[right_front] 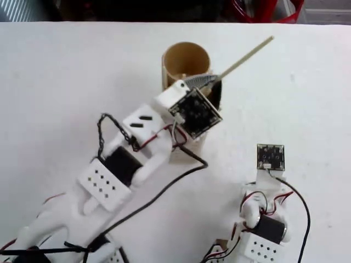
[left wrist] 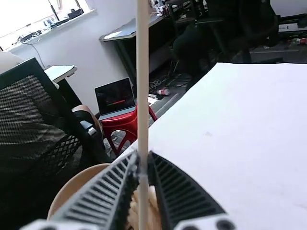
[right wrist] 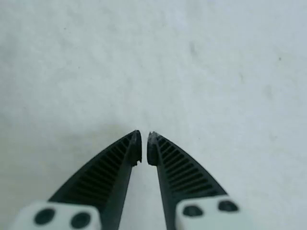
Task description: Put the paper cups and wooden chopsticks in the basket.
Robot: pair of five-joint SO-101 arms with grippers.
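Observation:
A long wooden chopstick (right_front: 247,55) is pinched at its lower end by my left gripper (right_front: 211,81), which is shut on it. The stick slants up and away to the right over the table. Right beside the gripper, on its far-left side, stands a tan round container (right_front: 186,60) with an open top. In the left wrist view the chopstick (left wrist: 142,72) rises straight between the ribbed fingers (left wrist: 172,191) of the left gripper (left wrist: 143,165), with the container's tan rim (left wrist: 79,184) just below. My right gripper (right wrist: 144,143) hangs shut over bare white table, holding nothing.
The white table (right_front: 66,82) spreads out on both sides of the container. The right arm (right_front: 263,224) sits near the front right edge. Black cables (right_front: 164,189) trail from the left arm across the table's middle. Chairs and desks stand beyond the far edge.

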